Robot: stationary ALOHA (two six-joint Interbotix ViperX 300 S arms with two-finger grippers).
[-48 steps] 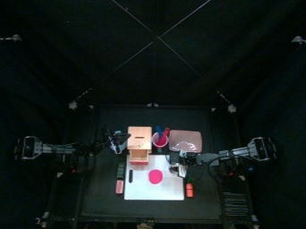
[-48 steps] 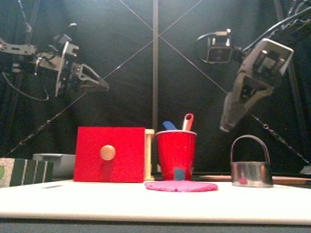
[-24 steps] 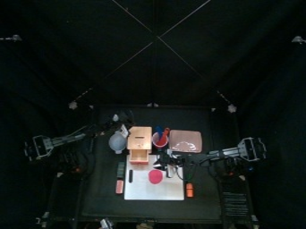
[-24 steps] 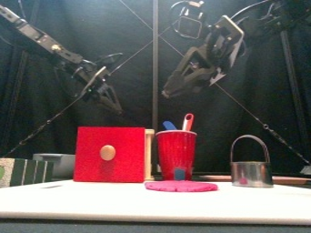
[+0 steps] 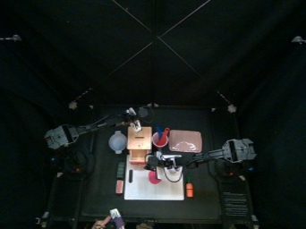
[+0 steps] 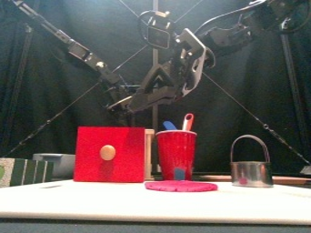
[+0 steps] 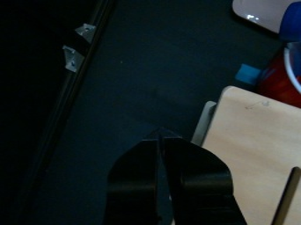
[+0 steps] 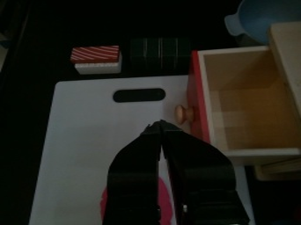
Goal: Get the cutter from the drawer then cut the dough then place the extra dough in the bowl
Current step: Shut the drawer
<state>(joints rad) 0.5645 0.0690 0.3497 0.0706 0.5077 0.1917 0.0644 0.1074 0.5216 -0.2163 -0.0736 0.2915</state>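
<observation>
The metal cutter (image 6: 250,171) stands upright on the table right of the pink dough (image 6: 181,187), outside the drawer. The dough (image 5: 153,177) lies on the white board (image 8: 94,123). The wooden box (image 5: 140,143) has its red-fronted drawer (image 8: 241,97) pulled open, and what shows of its inside is bare. My right gripper (image 8: 157,128) hangs high over the board beside the drawer knob (image 8: 182,112), jaws shut on nothing. My left gripper (image 7: 161,134) is shut too, up in the air behind the box (image 7: 265,141). The blue-grey bowl (image 5: 116,141) sits left of the box.
A red cup (image 6: 176,155) with two toy knives stands right of the box, the pink tray (image 5: 185,140) to the right of it. A red-and-white toy (image 8: 97,57) and dark sushi blocks (image 8: 160,51) lie off the board's left end.
Both arms have swung in from the sides toward the middle. The right gripper has closed while coming over the board; the left gripper has come over the back of the box.
</observation>
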